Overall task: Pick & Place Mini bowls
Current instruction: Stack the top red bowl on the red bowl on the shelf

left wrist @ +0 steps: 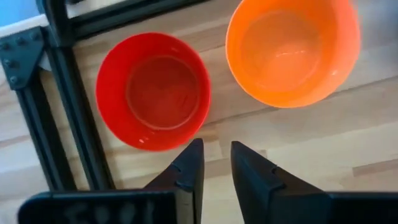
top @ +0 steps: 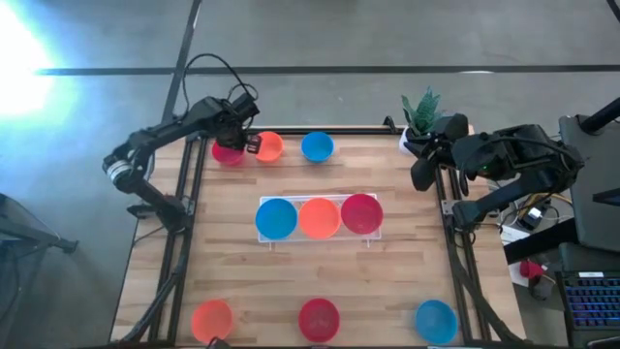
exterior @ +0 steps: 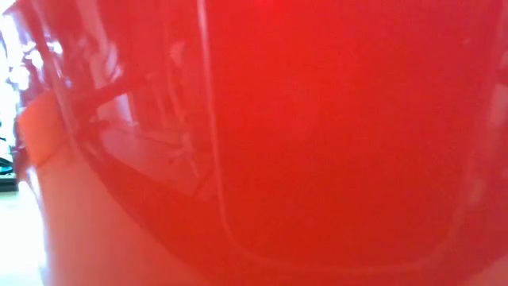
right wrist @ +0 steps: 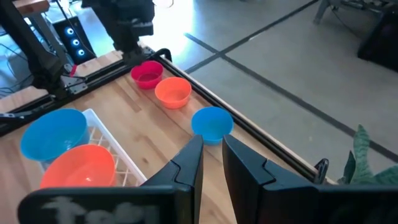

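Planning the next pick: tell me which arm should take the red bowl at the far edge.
Left. The left gripper hovers right beside the red bowl, fingers nearly closed; the right gripper waits at the opposite side by the plant.

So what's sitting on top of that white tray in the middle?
Three mini bowls in a row on the white tray: a blue bowl, an orange bowl and a red bowl. All three look empty. The tray surface beneath them is covered from view.
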